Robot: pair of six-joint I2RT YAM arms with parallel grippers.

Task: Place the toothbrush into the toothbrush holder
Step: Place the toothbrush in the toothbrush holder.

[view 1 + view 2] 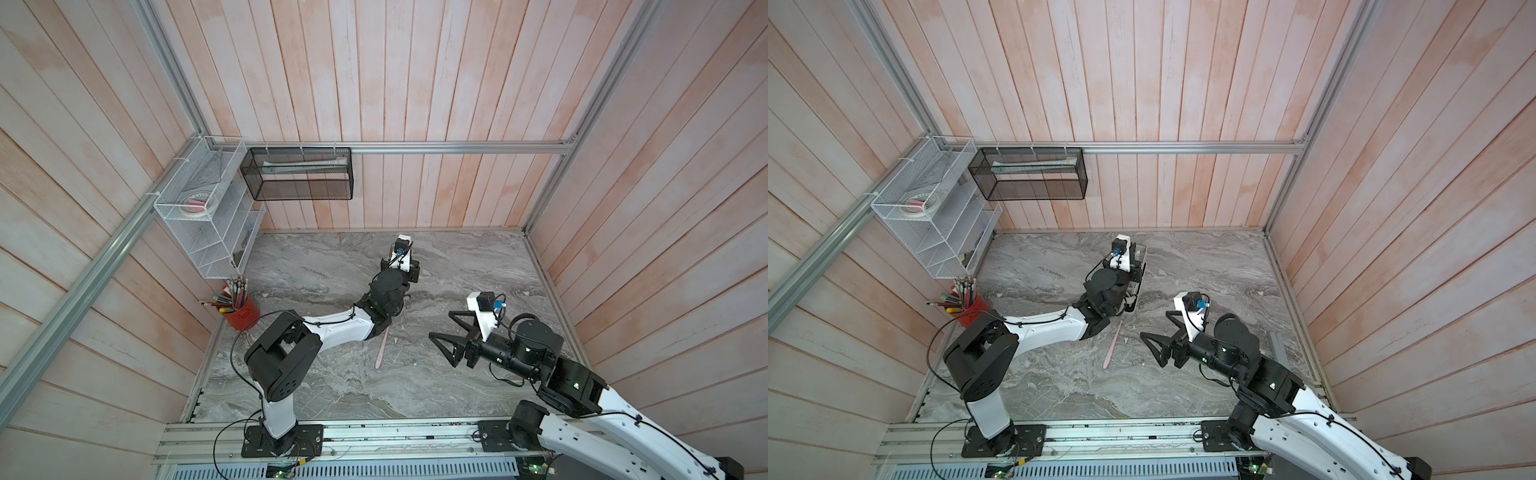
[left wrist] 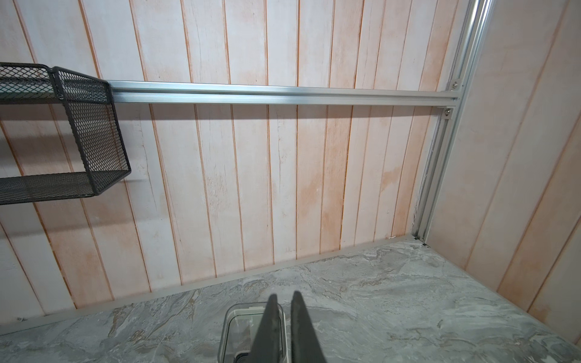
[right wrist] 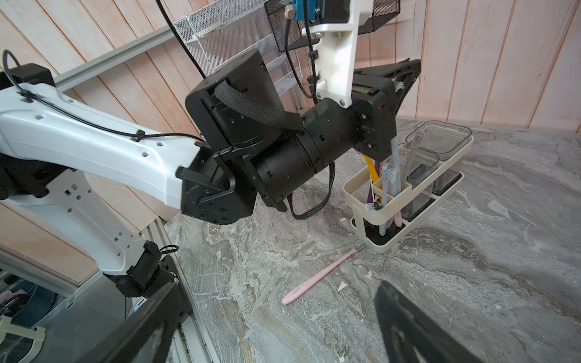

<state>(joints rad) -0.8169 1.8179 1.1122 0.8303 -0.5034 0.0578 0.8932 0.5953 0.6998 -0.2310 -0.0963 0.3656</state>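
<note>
Toothbrush (image 3: 323,272) lies flat on the surface (image 3: 471,283), bristle end pointing at the holder (image 3: 385,210). Left end effector (image 2: 284,297) pinched together; right end effector (image 1: 440,324) apart.

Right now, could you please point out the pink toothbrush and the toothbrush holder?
pink toothbrush (image 3: 323,272): right wrist view, mid-handle.
toothbrush holder (image 3: 382,210): right wrist view, cream near rim.

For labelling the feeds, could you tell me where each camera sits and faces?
Top views: high in front, looking down at the table; both arms show.
Left wrist: faces the back wall past the shut left gripper, holder below.
Right wrist: faces the left arm, its grey toothbrush and the pink toothbrush; the open right gripper frames it.
Shared: both wrist views show the holder.
</note>
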